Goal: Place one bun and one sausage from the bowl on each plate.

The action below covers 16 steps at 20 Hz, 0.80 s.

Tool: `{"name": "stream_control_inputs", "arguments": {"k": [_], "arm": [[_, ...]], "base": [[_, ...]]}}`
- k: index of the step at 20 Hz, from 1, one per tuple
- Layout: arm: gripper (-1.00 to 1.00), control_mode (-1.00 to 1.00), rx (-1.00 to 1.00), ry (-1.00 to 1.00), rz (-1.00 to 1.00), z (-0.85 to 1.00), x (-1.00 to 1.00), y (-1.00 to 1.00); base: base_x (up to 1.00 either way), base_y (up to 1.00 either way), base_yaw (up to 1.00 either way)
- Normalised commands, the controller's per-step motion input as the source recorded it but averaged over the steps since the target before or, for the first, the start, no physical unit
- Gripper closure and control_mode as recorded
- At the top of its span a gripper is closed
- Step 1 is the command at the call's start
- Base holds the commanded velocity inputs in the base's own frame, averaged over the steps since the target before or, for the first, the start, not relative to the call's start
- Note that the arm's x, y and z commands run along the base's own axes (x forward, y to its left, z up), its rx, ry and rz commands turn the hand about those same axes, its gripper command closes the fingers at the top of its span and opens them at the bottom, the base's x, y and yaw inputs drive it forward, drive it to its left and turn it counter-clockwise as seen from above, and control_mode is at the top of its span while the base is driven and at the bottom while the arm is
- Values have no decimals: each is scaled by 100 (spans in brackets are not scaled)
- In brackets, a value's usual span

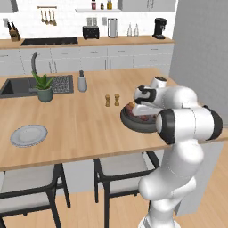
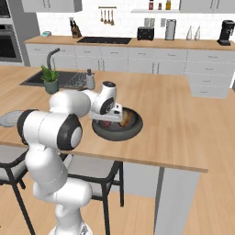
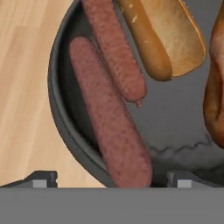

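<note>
The dark bowl sits on the wooden island near its front edge. In the hand view its rim curves around two reddish-brown sausages, a long one and a shorter one beside it. A split bun lies past them, and another bun shows at the right edge. My gripper hangs open just above the bowl, its fingertips straddling the near end of the long sausage and holding nothing. One pale plate lies far left; my arm partly hides its edge.
Two small shakers stand behind the bowl. A potted plant, a grey dispenser and the sink are at the back left. Chairs are tucked under the island's front edge.
</note>
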Motion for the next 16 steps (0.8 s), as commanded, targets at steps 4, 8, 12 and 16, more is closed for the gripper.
{"name": "stream_control_inputs", "arguments": {"k": [4,8,12,16], "arm": [[-100,-100,2,1,0,-18,47,0],[-100,-100,0,5,0,-35,22,-1],[-100,-100,0,4,0,-41,3,0],[100,-100,-1,17,-3,-55,0,0]], "base": [[0,0,0],[0,0,0],[0,0,0],[0,0,0]]}}
